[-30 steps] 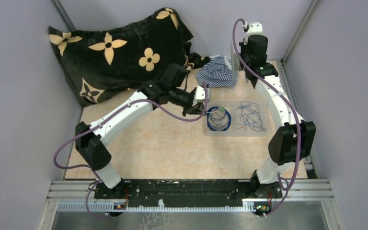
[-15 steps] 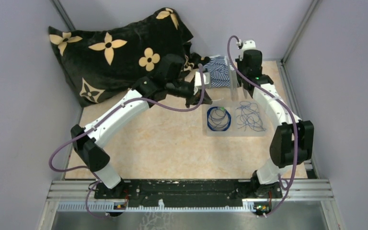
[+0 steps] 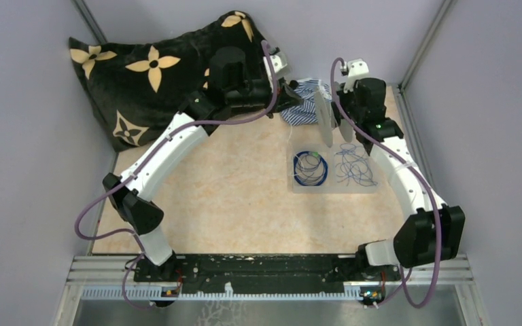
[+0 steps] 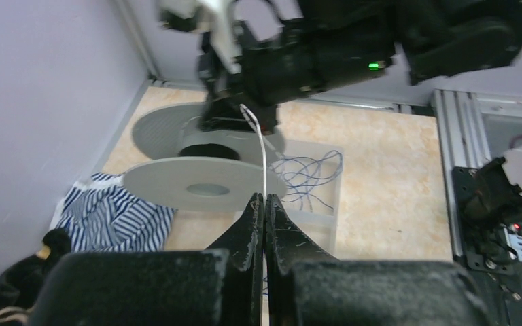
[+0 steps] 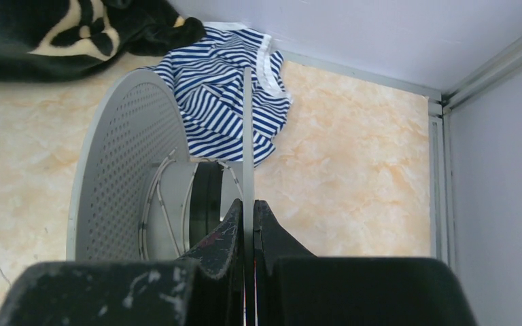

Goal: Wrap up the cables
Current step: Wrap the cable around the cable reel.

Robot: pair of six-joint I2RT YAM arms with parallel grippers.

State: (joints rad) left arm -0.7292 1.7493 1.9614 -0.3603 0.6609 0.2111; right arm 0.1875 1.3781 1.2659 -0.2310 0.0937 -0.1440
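Winding step, by my read. On the far side of the tabletop the pale spool is held up, right fingers clenched on its flange edge. Left fingers are pinched on a whitish wire running to the hub. Next: lead the strand round the hub, taut. The tray holds the blue coil with a green bit, and beside it the loose tangle, thin and scribbly.
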